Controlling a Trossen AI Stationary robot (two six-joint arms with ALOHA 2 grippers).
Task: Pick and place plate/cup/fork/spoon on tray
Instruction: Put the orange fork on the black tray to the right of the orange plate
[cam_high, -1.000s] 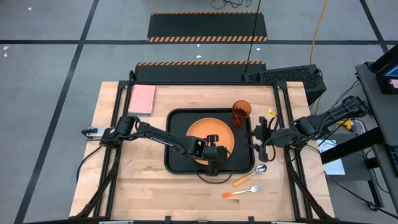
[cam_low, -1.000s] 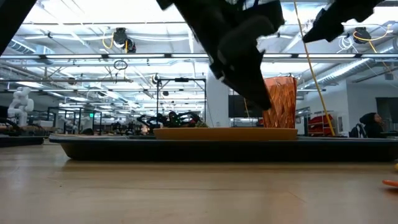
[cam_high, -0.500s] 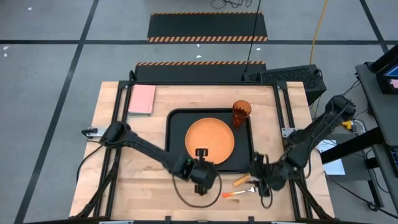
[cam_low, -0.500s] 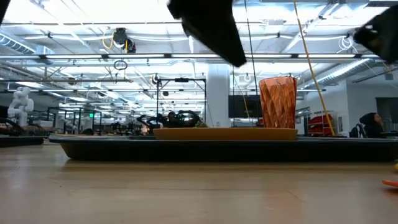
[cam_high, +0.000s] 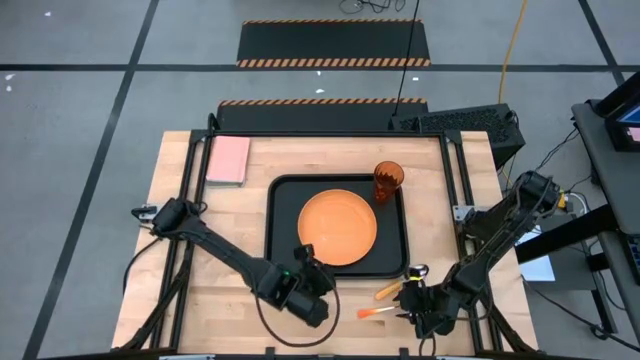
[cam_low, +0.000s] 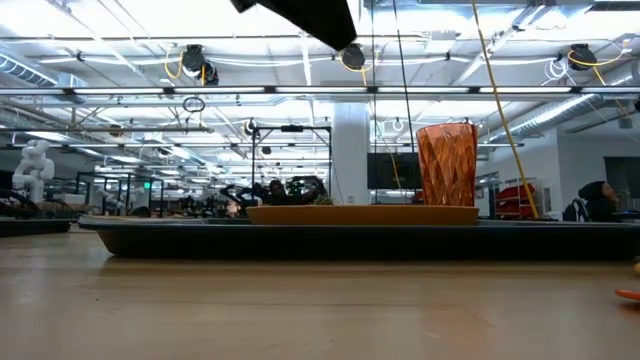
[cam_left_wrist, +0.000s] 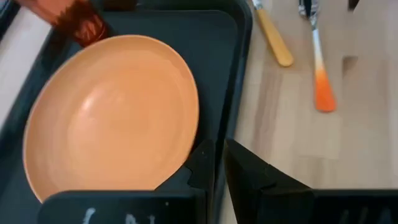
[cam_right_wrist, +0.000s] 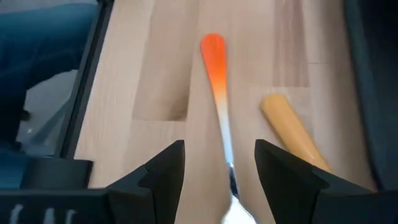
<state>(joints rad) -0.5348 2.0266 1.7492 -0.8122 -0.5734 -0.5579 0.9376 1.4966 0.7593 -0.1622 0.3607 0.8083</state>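
Note:
The orange plate (cam_high: 338, 227) lies flat in the black tray (cam_high: 283, 243). The cup (cam_high: 388, 181) stands upright in the tray's far right corner. The fork (cam_high: 375, 312) and the spoon (cam_high: 392, 290) lie on the wood near the tray's near right corner. My right gripper (cam_right_wrist: 219, 149) hovers open over the fork (cam_right_wrist: 214, 68), one finger on each side of its shaft, and covers the tines. My left gripper (cam_left_wrist: 217, 152) is shut on nothing, above the tray's near rim, and points right along it.
A pink pad (cam_high: 228, 160) lies at the table's far left. The spoon's yellow handle (cam_right_wrist: 292, 134) lies close beside the fork, toward the tray. Bare wood stretches along the table's left side and near edge (cam_high: 220, 320).
My left gripper has drawn back from over the plate toward the table's near edge and risen, rolling as it went. My right gripper has swung from beside the tray's right rim toward the near edge and come down over the fork. The plate, the cup and the cutlery lie as before.

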